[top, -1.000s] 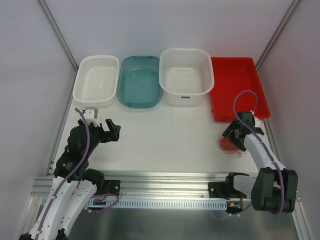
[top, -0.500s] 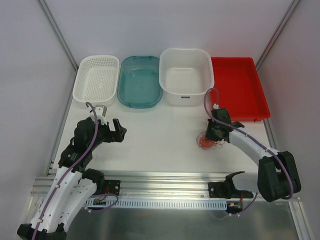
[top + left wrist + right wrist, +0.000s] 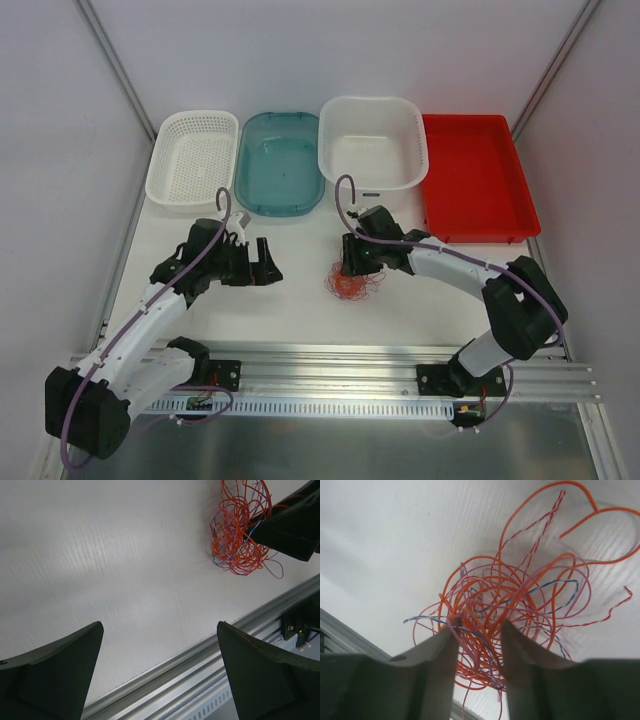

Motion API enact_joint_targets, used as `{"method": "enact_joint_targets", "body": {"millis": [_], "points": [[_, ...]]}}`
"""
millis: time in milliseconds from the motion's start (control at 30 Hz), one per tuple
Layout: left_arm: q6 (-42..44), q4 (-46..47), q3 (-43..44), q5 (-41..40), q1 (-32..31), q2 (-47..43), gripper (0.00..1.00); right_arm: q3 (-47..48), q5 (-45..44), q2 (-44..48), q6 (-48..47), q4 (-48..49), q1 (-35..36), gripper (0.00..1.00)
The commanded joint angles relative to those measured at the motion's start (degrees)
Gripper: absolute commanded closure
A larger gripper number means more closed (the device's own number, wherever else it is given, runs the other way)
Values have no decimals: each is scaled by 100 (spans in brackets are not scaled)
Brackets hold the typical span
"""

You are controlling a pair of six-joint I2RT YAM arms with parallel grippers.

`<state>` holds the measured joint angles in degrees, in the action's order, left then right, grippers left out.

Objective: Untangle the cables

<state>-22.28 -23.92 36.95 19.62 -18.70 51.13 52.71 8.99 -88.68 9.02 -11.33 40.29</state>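
The cables [image 3: 350, 285] are a small tangle of thin orange, red and pink wires with a blue strand, lying on the white table near its middle. My right gripper [image 3: 351, 266] is over the tangle, its jaws partly open around a bundle of the cables [image 3: 520, 595], with wires running between the fingers [image 3: 440, 655]. My left gripper [image 3: 268, 266] is open and empty, a short way left of the tangle. In the left wrist view the cables [image 3: 240, 540] sit at the upper right, with the right gripper's dark finger [image 3: 290, 525] on them.
Along the back stand a white perforated basket [image 3: 192, 160], a teal tub [image 3: 280, 165], a white tub [image 3: 372, 145] and a red tray [image 3: 478, 180]. An aluminium rail [image 3: 330, 355] runs along the near edge of the table.
My right gripper has travelled left from the right side to mid-table, with the cable tangle moving along with it. My left gripper has moved right, toward the middle.
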Motion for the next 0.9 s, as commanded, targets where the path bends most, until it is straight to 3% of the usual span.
{"method": "enact_joint_targets", "body": {"millis": [0,100,300,633,867], "points": [[-540,326,173,201,-362,160,1,38,-239,219,48,44,-22,56],[-742,704,102,-89,-783,283,1,-67,-618,553,13,-175,-22,48],[-822,1284,339,-555,-1425,993,1,-418,-724,861,21,-159,-13,46],[38,1812,1331,-1302,-2533,2585,4,-1192,-653,1257,592,799,-13,46],[461,2058,1798,-1680,-2876,3490,22,-1552,-609,1406,812,1264,-30,46]]}}
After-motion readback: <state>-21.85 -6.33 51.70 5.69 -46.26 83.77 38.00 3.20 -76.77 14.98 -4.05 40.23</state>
